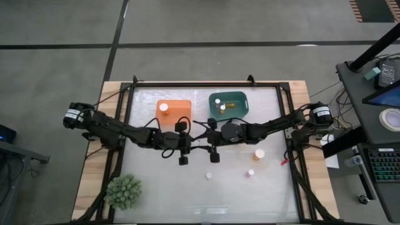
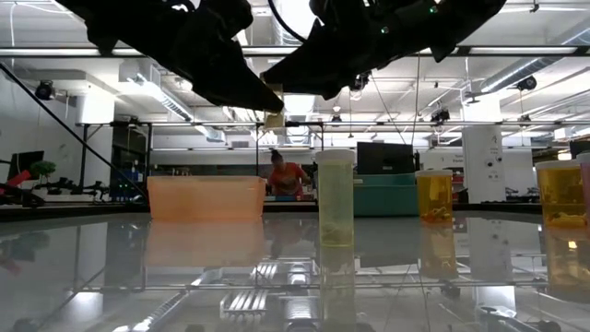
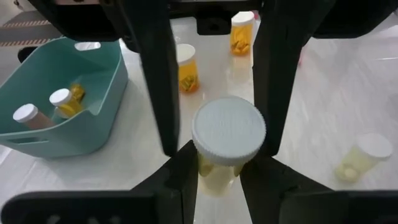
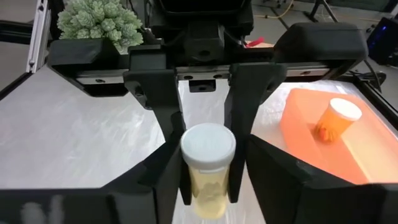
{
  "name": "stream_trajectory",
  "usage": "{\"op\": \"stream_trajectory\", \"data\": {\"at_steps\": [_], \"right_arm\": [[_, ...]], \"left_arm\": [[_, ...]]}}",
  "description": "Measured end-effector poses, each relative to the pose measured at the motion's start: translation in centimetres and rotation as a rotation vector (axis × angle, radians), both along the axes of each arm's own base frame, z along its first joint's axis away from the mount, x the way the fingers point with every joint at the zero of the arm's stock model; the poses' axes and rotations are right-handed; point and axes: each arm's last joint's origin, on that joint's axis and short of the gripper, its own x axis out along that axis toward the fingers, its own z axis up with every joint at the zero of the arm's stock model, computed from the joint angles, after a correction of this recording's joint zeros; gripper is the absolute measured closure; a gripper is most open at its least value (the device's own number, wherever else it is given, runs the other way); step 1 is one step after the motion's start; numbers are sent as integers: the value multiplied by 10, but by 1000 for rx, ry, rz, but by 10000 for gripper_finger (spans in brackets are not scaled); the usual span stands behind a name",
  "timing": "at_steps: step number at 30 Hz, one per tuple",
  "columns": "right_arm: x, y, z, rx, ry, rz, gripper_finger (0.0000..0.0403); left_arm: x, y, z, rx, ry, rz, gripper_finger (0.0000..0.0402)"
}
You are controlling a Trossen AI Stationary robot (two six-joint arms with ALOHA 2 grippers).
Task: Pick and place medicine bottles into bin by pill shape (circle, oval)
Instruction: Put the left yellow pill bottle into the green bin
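Pale yellow cylindrical medicine bottle with a white round cap (image 3: pixel 228 130) hangs above the surface at the centre of the high view, between the two arms, cap up and long axis roughly upright. The left pincer (image 3: pixel 219 177) is closed on its body. The right pincer (image 4: pixel 208 186) faces it from the other side, its fingers straddling the same bottle with a gap showing on one side, so not clamped. Both sit equally near; a handover looks likely, which needs the right fingers shut before the left lets go
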Motion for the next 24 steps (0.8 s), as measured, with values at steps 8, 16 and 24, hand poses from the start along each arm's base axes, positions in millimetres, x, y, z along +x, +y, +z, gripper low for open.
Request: {"op": "stream_trajectory", "data": {"at_steps": [8,16,24], "right_arm": [[0,0,0,1,2,4,296],[0,0,0,7,5,-4,289],[-1,-1,0,39,14,-21,290]], "left_arm": [[0,0,0,10,1,-2,314],[0,0,0,10,2,-4,270],[-9,2,7,107,38,-20,207]]}}
